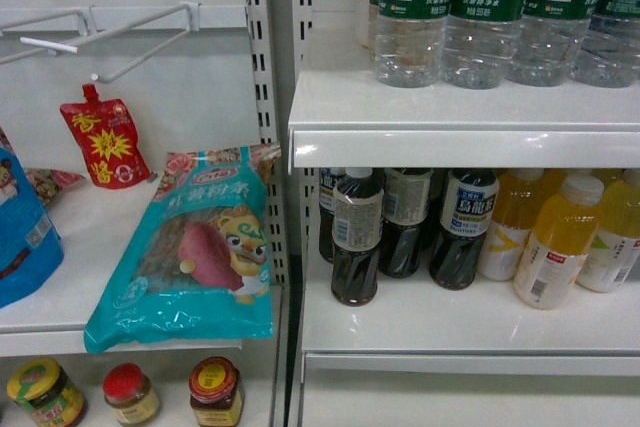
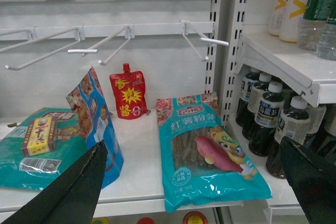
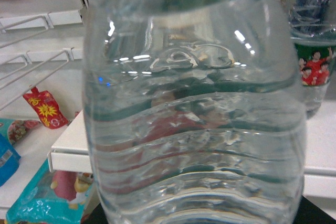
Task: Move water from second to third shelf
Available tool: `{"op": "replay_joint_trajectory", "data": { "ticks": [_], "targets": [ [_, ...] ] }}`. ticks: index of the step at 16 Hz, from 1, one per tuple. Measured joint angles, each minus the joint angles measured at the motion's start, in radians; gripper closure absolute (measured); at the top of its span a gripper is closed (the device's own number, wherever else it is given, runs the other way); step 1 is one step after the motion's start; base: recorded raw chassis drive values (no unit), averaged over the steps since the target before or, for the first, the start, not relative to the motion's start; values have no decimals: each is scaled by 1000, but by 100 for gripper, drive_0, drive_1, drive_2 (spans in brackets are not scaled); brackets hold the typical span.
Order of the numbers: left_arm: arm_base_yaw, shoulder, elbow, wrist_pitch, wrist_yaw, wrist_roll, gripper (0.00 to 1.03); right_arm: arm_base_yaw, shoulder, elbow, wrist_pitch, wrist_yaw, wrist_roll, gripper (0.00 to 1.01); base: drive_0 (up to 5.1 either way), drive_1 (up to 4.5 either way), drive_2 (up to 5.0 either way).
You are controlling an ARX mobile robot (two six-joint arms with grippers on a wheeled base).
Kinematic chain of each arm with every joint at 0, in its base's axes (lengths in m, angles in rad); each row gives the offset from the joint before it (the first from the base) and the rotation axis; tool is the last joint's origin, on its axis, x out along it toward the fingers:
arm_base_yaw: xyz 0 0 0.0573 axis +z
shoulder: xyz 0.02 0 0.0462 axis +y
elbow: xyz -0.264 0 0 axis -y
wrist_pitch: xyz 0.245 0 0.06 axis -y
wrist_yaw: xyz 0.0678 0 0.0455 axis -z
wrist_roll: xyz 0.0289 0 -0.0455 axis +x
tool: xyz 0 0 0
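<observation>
Right wrist view: the water bottle (image 3: 194,114) fills nearly the whole picture, very close to my lens, standing upright at the front of the white shelf (image 3: 68,153). Clear plastic, wavy horizontal ribs, colourless water inside, highlights on the shoulder. In the head view it belongs to the row of green-labelled water bottles (image 1: 485,17) on the upper right shelf. I cannot say which one it is.

My right claw: dark parts of it are visible at the bottom edge of its own view, on either side of the bottle's base, closed in around the bottle.

My left claw (image 2: 199,182): two dark fingers (image 2: 73,190) spread wide apart at the bottom corners of its own view, holding nothing, hanging in front of the teal noodle packet (image 2: 207,156) and the red spouted pouch (image 2: 127,98).

Handling judgement:
- The bottle looks full, so fairly heavy for its size.
- The wall is thin and will likely dent under a hard squeeze.
- The smooth plastic may be slippery, but the ribs should give purchase.
- Best hold is probably the ribbed mid-body, below the label band, jaws square to the axis.
- Neighbours stand close. A second bottle (image 3: 315,51) is just beside on the right, so lift clear before swinging.

Below: dark tea bottles (image 1: 356,237) and yellow drink bottles (image 1: 555,242), rigid and opaque.
</observation>
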Motion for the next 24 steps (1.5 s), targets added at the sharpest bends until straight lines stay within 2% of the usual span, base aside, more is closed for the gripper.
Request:
{"op": "replay_joint_trajectory", "data": {
  "ticks": [1,4,6,10,13,18,24],
  "targets": [
    [0,0,0,0,0,0,5,-8,58,31,30,-23,0,59,0,0,0],
    [0,0,0,0,0,0,5,-68,224,140,71,-40,-9,59,0,0,0],
    [0,0,0,0,0,0,5,-79,333,219,70,-56,-5,59,0,0,0],
    [0,0,0,0,0,0,5,-71,493,370,38,-63,-1,59,0,0,0],
    [0,0,0,0,0,0,5,-56,575,460,23,-42,-19,59,0,0,0],
    [0,0,0,0,0,0,5,-24,648,493,32,-20,-26,59,0,0,0],
    [0,0,0,0,0,0,5,-25,700,533,39,5,-15,59,0,0,0]
  ]
}}
